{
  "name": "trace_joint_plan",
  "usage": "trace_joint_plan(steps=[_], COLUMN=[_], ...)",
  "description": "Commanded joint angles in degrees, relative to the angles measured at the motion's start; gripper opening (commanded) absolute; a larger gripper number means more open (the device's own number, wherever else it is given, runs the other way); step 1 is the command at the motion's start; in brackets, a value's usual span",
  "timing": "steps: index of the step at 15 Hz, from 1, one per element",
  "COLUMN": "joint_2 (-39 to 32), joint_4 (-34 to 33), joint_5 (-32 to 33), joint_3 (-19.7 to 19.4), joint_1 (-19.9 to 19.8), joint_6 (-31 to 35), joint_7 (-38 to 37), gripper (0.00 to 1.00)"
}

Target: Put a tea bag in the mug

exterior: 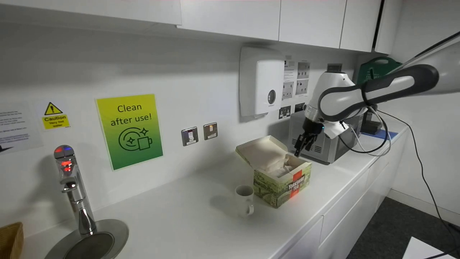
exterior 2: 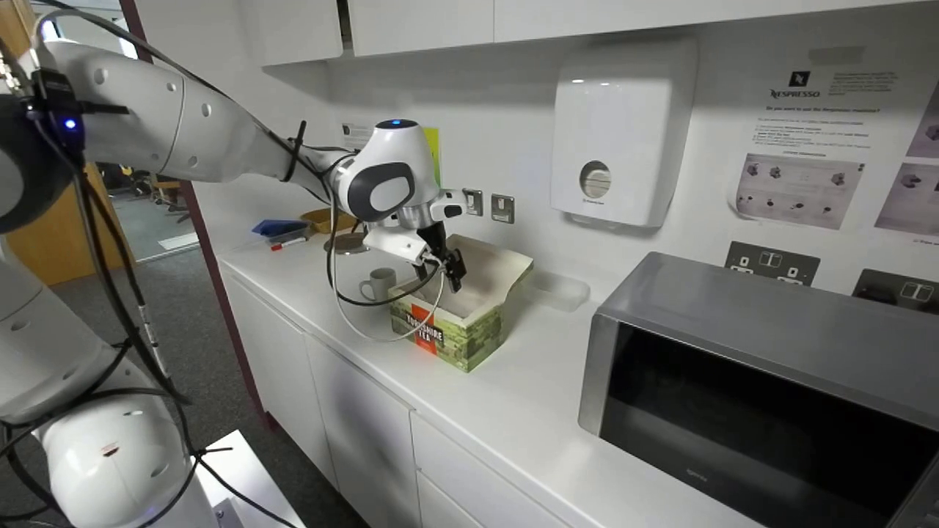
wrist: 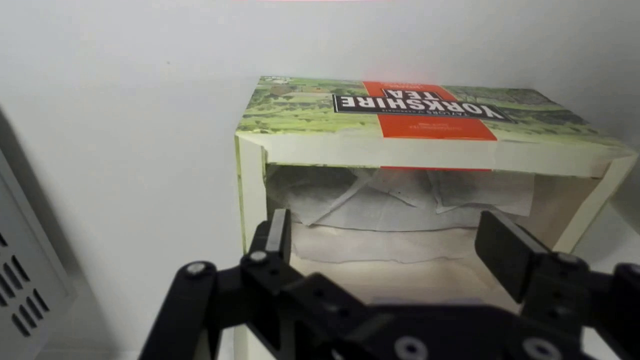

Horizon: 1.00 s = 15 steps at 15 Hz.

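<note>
The white mug (exterior: 243, 201) stands upright on the counter beside the open Yorkshire Tea box (exterior: 273, 189). In an exterior view, the mug (exterior 2: 380, 281) and box (exterior 2: 477, 339) show again. The mug is out of the wrist view. Pale tea bags (wrist: 350, 192) lie in the box, whose rim (wrist: 435, 152) shows in the wrist view. They overlap, so single bags are hard to tell apart. My gripper (wrist: 382, 217) is open and empty, its fingers apart over the box opening. In both exterior views, the gripper (exterior: 302, 145) (exterior 2: 444, 275) is over or near the box; its exact height is unclear.
The box lid (exterior: 264, 151) stands open on the wall side. A microwave (exterior: 318, 144) is beside the box. A clear plastic tub (exterior 2: 557, 291) is behind it by the wall. A tap (exterior: 77, 194) and round drain (exterior: 116, 233) are beyond the mug. A cable loop (exterior 2: 345, 315) hangs from the wrist.
</note>
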<state>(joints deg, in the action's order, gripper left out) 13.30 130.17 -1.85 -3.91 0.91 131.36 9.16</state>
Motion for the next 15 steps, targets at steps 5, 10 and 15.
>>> trace_joint_plan(steps=[5, 10, 15], joint_2=[-11.5, -16.4, -19.1], joint_4=[-9.0, -11.3, -12.1], joint_5=[1.2, 1.3, 1.1], joint_3=[3.6, 3.8, 3.9], joint_1=[-0.1, -0.3, -0.2], joint_6=[-1.8, -2.2, -2.2], joint_7=[-5.6, -6.0, -5.8], gripper=[1.00, 1.00, 1.00])
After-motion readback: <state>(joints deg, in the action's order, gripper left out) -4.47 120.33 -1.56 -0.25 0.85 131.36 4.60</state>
